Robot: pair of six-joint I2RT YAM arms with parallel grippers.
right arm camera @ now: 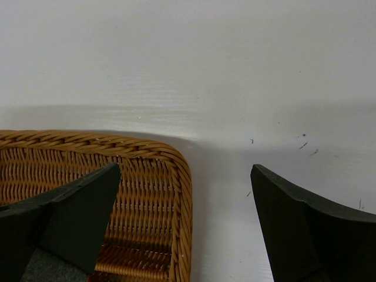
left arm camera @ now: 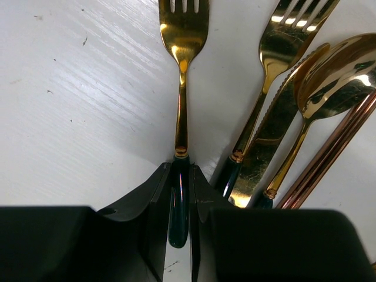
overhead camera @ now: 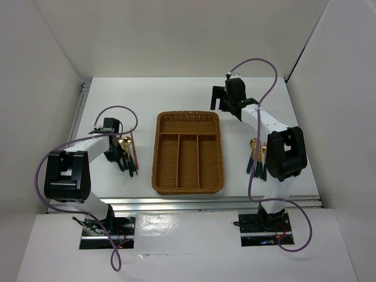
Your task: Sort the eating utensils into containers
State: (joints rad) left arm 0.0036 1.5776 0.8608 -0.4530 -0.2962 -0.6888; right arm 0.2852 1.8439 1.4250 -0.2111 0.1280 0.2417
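The woven wicker tray (overhead camera: 188,153) lies mid-table with three long slots and one crosswise slot at the far end; I see no utensils in it. My left gripper (overhead camera: 115,155) is shut on the teal handle of a gold fork (left arm camera: 182,41) that lies on the table, its jaws (left arm camera: 180,170) pressed against both sides of the handle. Beside it lie another fork (left arm camera: 281,41), a gold knife (left arm camera: 265,147), a spoon (left arm camera: 335,76) and reddish chopsticks (left arm camera: 329,155). My right gripper (overhead camera: 223,101) is open and empty above the tray's far right corner (right arm camera: 170,158).
A second group of teal-handled gold utensils (overhead camera: 257,160) lies on the table right of the tray, beside the right arm. The left group (overhead camera: 128,157) lies between the left arm and the tray. White walls enclose the table on three sides.
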